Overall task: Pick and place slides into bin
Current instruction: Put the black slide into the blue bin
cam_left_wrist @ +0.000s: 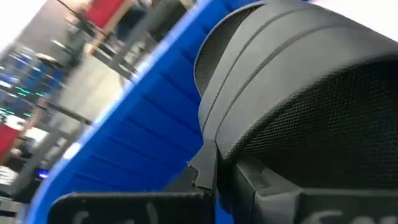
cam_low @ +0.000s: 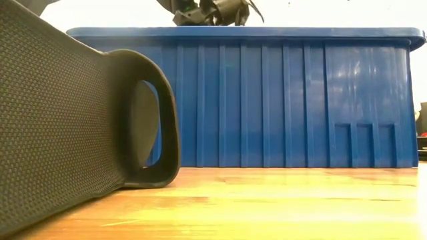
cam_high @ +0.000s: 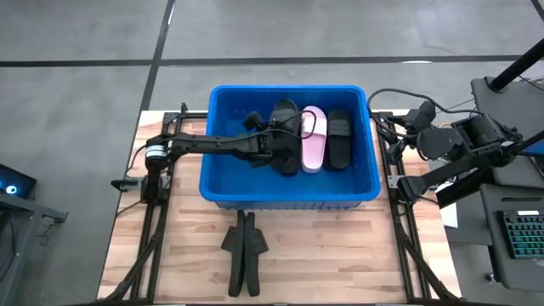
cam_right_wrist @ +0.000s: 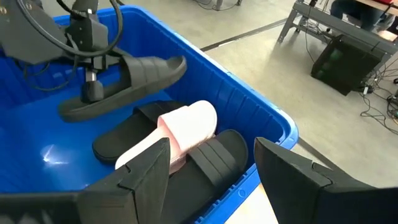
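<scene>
Black slide nearest the low camera, tipped on its side on the wooden surface, footbed toward the lens, strap arching out to the right; seen from above as one of two black slides lying close together in front of the bin. Behind them, blue bin, ribbed wall filling the low view.

Inside the bin: pink slide lying flat, black slide just beside it on the right-arm side, another black slide partly under the pink one.

Left pincer reaching over the bin, clamped on a black slide held clear above the others, tilted, toe end raised toward the bin's far wall. Same slide's strap filling the left wrist view, bin wall behind it.

Right pincer parked beside the bin's right-arm rim, fingers partly open, holding nothing, looking down into the bin from just outside the corner.
</scene>
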`<control>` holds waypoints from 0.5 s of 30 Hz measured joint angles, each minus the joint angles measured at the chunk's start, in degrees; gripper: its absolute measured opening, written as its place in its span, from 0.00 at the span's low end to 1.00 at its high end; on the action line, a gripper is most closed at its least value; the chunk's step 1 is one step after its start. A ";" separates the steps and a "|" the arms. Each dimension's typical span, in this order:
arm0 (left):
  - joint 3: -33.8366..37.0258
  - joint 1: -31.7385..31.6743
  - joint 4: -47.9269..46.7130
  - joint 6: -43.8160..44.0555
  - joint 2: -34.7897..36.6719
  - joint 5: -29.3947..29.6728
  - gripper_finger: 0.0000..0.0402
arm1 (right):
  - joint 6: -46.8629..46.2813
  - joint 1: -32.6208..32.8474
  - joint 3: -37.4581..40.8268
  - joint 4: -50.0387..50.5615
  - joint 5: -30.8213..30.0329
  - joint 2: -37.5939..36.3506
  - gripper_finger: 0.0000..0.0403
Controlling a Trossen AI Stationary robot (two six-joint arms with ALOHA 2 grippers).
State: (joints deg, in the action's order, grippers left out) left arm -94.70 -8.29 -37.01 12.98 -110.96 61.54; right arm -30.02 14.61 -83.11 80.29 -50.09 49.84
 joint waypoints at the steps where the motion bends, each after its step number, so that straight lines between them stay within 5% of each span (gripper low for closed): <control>1: 0.01 -0.11 -0.98 1.12 -0.02 -1.29 0.00 | 0.00 0.00 0.00 -0.02 -0.02 0.02 0.56; 15: -4.43 -4.70 -7.50 6.06 -7.25 -7.17 0.00 | 0.00 0.00 -0.02 -0.09 -0.92 0.17 0.56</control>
State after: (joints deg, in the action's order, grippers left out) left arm -99.12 -13.00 -44.51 19.04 -118.21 54.36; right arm -30.02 14.61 -83.13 80.20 -51.00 50.02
